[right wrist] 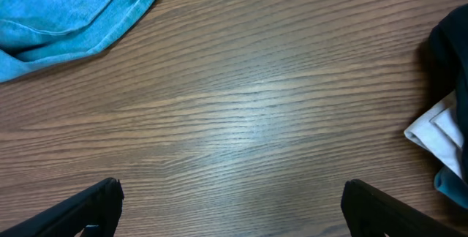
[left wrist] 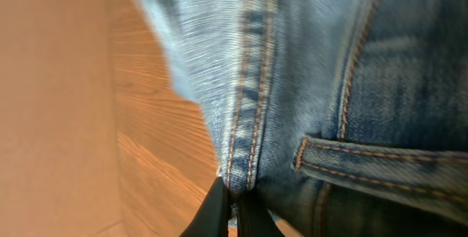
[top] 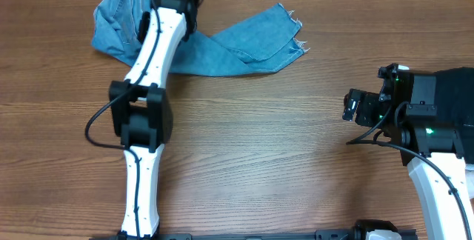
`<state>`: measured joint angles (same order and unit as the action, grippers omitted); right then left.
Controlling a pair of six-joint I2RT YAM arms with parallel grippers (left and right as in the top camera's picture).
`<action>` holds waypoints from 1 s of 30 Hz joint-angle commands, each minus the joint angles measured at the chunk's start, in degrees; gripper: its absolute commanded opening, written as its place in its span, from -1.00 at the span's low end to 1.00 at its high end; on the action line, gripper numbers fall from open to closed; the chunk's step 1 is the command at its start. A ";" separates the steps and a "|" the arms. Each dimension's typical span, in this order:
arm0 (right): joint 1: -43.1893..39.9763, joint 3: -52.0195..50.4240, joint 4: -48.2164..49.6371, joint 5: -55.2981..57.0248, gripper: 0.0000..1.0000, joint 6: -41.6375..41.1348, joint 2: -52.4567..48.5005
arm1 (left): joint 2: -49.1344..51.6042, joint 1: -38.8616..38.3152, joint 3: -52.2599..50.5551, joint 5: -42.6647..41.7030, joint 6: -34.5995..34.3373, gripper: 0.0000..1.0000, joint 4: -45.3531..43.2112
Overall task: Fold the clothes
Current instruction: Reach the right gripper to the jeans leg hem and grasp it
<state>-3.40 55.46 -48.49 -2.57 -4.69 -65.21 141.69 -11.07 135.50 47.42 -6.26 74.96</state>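
Two arms, one pair of jeans (top: 222,51) — I have the left hand (left wrist: 232,211) pinched shut on a stitched seam at the bunched waist end, at the far left of the counter (top: 259,158). The legs trail rightward along the far side, frayed hems doubled over one another. By my reading the grasp for a fold is made and the carry just begun. Next I would draw the waist toward the hems, watching that the thin pinch does not slip. Further over, the right hand (top: 349,107) hovers with jaws spread wide and nothing in them — well apart from the denim, near a dark garment (right wrist: 450,47) and white cloth (right wrist: 435,131).
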 commanded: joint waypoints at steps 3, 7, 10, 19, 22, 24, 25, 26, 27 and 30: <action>-0.33 1.07 0.31 -0.09 1.00 0.20 0.04 | -15.04 8.70 0.09 1.95 -7.65 -0.92 1.60; -0.33 1.07 0.00 -0.13 1.00 0.20 0.04 | -20.74 28.24 0.09 -4.92 -22.40 -0.92 8.85; -0.33 1.07 0.33 -4.48 1.00 0.72 0.04 | -20.50 38.51 -0.04 -23.54 -23.74 -0.81 15.32; 9.46 3.50 0.35 -28.52 0.93 5.14 -9.99 | -20.50 41.31 -0.04 -28.09 -20.94 -0.92 21.86; 16.50 9.94 0.37 -28.55 1.00 4.94 -17.73 | -20.52 40.89 -0.04 -31.17 -19.39 -0.90 21.86; 20.33 16.70 -0.13 -28.37 1.00 4.87 -24.11 | -20.52 40.04 -0.04 -32.76 -18.16 -0.89 21.86; 21.49 20.57 -0.83 -28.37 1.00 3.43 -27.78 | -20.52 39.50 -0.04 -33.14 -17.90 -0.88 21.86; 21.90 23.58 -1.46 -28.46 1.00 1.60 -30.91 | -20.52 39.06 -0.04 -33.42 -17.64 -0.88 21.86; 22.45 26.93 -2.19 -31.08 1.00 1.33 -35.28 | -20.52 38.36 -0.04 -33.57 -17.46 -0.88 21.86; 24.06 28.15 6.60 -37.81 1.00 -1.38 -39.91 | -20.52 36.59 -0.04 -33.99 -17.44 -0.87 21.86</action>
<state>19.25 81.84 -46.46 -35.53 -2.70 -103.13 122.98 26.79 135.35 14.68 -24.88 96.66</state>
